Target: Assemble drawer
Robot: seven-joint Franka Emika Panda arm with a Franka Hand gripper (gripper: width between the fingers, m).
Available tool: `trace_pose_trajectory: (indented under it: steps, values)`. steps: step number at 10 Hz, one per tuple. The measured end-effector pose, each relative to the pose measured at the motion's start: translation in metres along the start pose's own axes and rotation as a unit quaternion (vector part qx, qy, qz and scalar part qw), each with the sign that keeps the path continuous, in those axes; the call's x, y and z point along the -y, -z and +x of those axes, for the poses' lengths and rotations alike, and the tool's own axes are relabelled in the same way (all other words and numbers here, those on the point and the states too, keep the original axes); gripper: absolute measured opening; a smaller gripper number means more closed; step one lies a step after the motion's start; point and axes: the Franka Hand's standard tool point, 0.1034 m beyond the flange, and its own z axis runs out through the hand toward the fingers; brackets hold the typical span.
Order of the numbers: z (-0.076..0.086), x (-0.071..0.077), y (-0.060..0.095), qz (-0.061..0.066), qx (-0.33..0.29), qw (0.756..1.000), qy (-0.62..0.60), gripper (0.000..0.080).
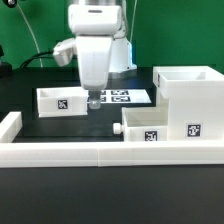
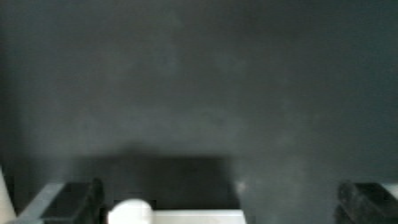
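Nearest me runs the long white rail point(image 1: 100, 155); behind it one knobbed tray point(image 1: 150, 125) sits against the tall housing point(image 1: 188, 95) on the exterior view's right. My gripper point(image 1: 93, 101) hangs just beside the other tray point(image 1: 62, 100), near the marker board point(image 1: 122, 97); its jaws are spread wide, pinching nothing, with the right-hand tray's knob point(image 2: 128, 212) off to their right.

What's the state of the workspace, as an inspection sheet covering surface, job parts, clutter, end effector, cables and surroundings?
Surface: matte black tabletop, edged by a long low white rail.
Job's things: tall white plastic box-shaped housing at the exterior view's right; small white knobbed tray beside it; second small white tray at the left.
Clutter: nothing seen; only the marker board lies behind.
Grippers: end effector open, low by the second tray's end; the wrist view shows a white knob beyond its fingers.
Cables: thin dark cable, far left.
Surroundings: green backdrop.
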Motion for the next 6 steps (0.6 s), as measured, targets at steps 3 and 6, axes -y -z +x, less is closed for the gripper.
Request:
trace_pose_trajectory:
  steps: [3,6]
  values:
    - [-0.003,-0.001,-0.014,0.01,-0.036,0.999,0.003,0.0649]
    - [0.025,0.001,-0.031,0.023,-0.048,0.999,-0.006,0.0649]
